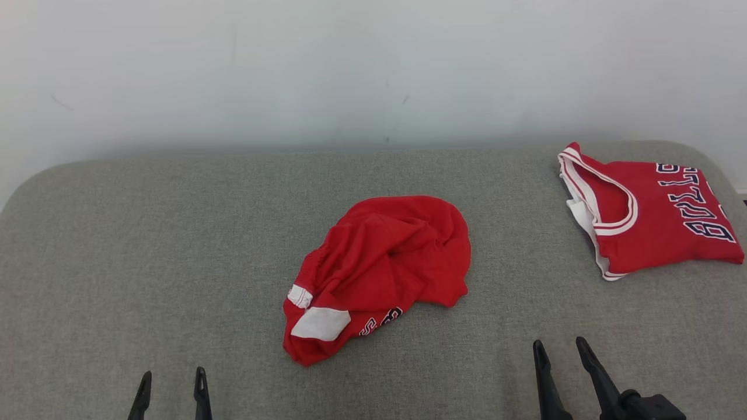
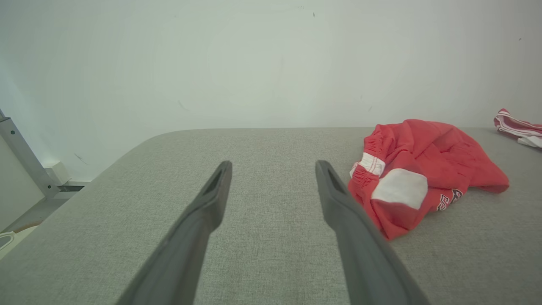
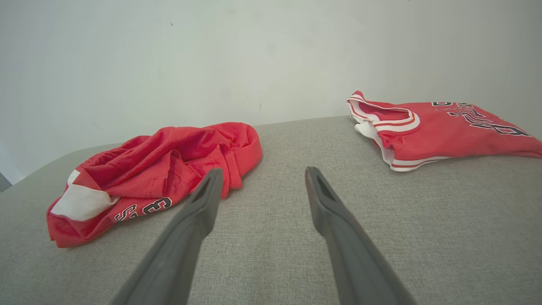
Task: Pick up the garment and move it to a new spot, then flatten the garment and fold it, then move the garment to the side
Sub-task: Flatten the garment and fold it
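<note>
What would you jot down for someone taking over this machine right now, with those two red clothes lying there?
Left gripper: open, empty, low at the front left.
Right gripper: open, empty, front right.
Crumpled red garment: in a heap mid-way across the grey surface, touched by neither gripper.
Folded red jersey: far right, apart from the heap.
Done: nothing on the heap yet.
Left: pick it up, move it, flatten, fold, set aside.
</note>
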